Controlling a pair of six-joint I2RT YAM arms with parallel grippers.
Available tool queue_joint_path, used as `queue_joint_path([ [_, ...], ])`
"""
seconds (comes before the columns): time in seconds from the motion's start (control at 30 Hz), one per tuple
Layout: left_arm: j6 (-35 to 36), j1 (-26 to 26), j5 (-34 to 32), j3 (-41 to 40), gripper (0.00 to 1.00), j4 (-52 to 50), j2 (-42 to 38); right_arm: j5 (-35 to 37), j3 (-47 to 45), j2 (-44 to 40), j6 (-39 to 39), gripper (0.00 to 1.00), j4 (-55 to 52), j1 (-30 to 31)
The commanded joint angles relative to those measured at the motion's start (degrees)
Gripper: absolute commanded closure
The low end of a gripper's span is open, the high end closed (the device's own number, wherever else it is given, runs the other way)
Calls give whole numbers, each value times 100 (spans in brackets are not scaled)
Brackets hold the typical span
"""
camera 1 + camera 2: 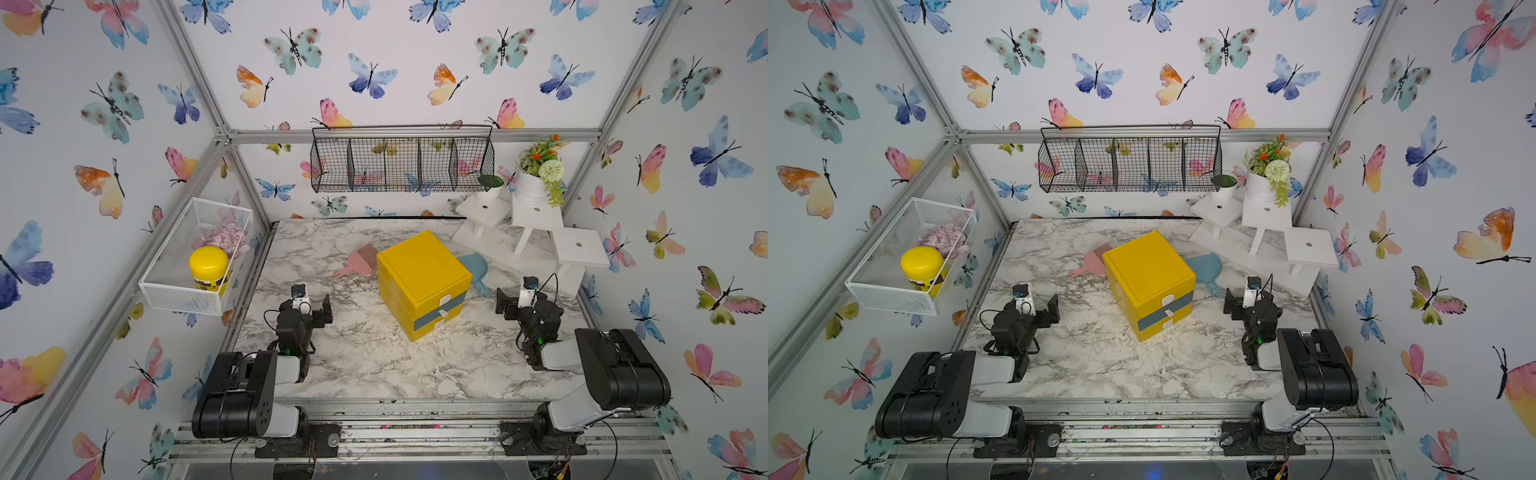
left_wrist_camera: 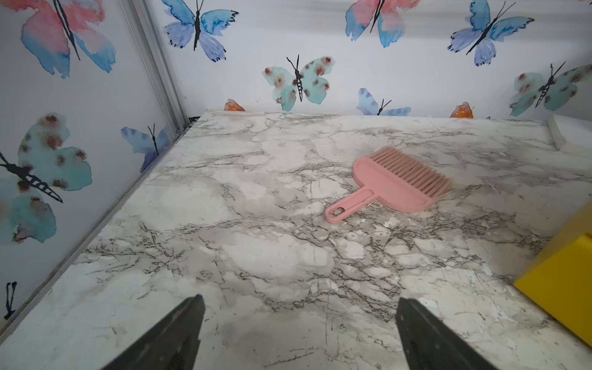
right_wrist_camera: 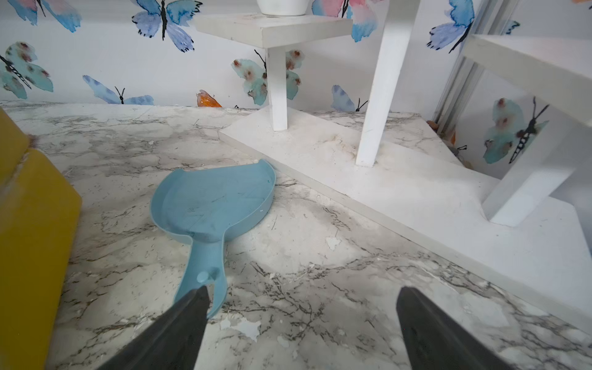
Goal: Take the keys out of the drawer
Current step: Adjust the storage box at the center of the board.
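Observation:
A yellow drawer cabinet (image 1: 424, 270) (image 1: 1148, 266) stands in the middle of the marble table, turned a little askew. Its drawers with white handles (image 1: 444, 305) are all shut. The keys are hidden from every view. My left gripper (image 1: 321, 311) (image 1: 1051, 309) (image 2: 299, 304) hovers open over bare marble to the left of the cabinet, whose yellow corner (image 2: 563, 275) shows at the edge of the left wrist view. My right gripper (image 1: 505, 303) (image 1: 1231, 303) (image 3: 302, 296) is open and empty to the right of the cabinet (image 3: 28, 224).
A pink brush (image 1: 359, 259) (image 2: 394, 185) lies behind the cabinet on the left, a blue dustpan (image 1: 478, 268) (image 3: 211, 205) on the right. A white tiered stand (image 1: 536, 241) with plant pots fills the back right corner. A white mesh basket (image 1: 166, 291) hangs on the left wall, a black wire basket (image 1: 401, 162) on the back wall.

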Motion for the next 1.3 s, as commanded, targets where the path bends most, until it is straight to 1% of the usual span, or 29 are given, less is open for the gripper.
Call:
queue_joint_path([
  [0.0,-19,-19,-67,32,2,44,-74,-43,-29,55,-14,2,151,-9],
  [0.8,-31,-9,-54,32,2,50,-74,-37,-29,73,-20,2,171,-9],
  [0.9,-30,-11,-48,40,2,48,-77,31,-51,44,47,2,322,-9],
  [0.93,-27,-10,-48,28,2,47,-83,77,-27,-43,91,1,293,-6],
  [1.0,-2,-15,-45,19,2,67,-241,198,132,-602,89,0,-549,-9],
  [1.03,-16,-15,-87,137,4,-161,-359,219,200,-884,118,0,-935,-9],
  [1.07,-71,-15,-177,420,6,-744,-495,271,240,-1211,158,1,-1257,-9],
  [1.13,-467,-19,-439,1302,9,-2672,-705,351,295,-1660,260,4,-1729,-9],
  [1.17,-710,-20,-568,1782,10,-3597,-712,245,425,-1864,329,6,-2066,-9],
  [1.2,-895,-22,-605,2148,12,-4231,-686,100,604,-2025,365,7,-2510,-9],
  [1.27,-1311,-32,-470,2793,16,-5368,-650,-509,1261,-2249,517,11,-3728,-4],
])
